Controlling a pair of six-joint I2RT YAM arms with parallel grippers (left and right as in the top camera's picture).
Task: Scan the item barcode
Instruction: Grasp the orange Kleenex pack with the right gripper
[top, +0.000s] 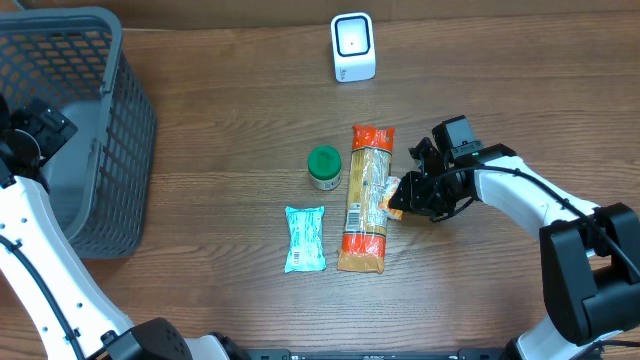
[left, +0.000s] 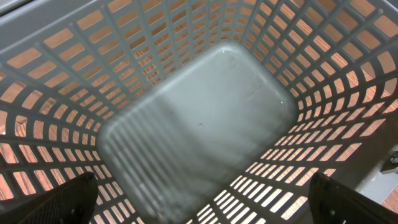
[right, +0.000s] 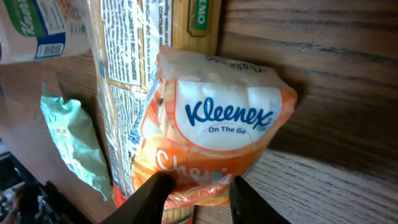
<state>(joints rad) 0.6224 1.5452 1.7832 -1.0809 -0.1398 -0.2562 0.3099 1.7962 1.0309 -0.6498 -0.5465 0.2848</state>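
seemingly the right tool straddles the tissue pack's end, on the table against the pasta, grip unclear; a shallow pinch on slack wrapper could slip or drag the pasta before reaching the scanner, while the left tool hangs released over the basket.

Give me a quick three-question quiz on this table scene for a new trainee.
1. True or false: the basket is empty.
2. Which item lies closest to the right gripper? A green-lidded jar, B tissue pack, C teal packet.
3. Fill in: the brand printed on the tissue pack is ___.
Key: 1 true; 2 B; 3 Kleenex.
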